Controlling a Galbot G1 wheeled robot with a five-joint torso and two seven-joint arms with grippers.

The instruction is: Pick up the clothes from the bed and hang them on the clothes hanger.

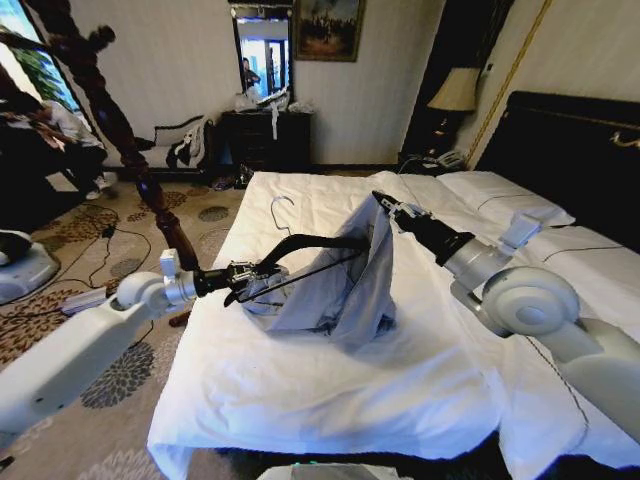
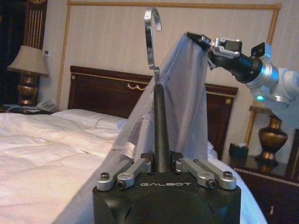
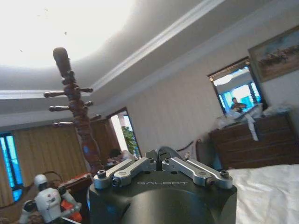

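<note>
The clothes (image 1: 345,285), a pale blue-grey shirt, hang in a tent shape above the white bed (image 1: 330,400). My right gripper (image 1: 384,204) is shut on the shirt's top edge and holds it up; in the left wrist view this gripper (image 2: 200,40) pinches the fabric (image 2: 187,98). My left gripper (image 1: 240,278) is shut on the clothes hanger (image 1: 300,245), which has dark arms and a silvery hook (image 2: 150,37). One hanger arm reaches into the shirt. In the left wrist view the left gripper (image 2: 161,164) clamps the hanger's dark stem.
A tall dark wooden coat stand (image 1: 130,150) rises left of the bed, also seen as a coat stand (image 3: 77,112) in the right wrist view. A dark headboard (image 1: 570,150) and a lamp (image 1: 456,90) stand at the right, and a dresser (image 1: 265,135) at the far wall. Cables lie on the patterned carpet (image 1: 110,260).
</note>
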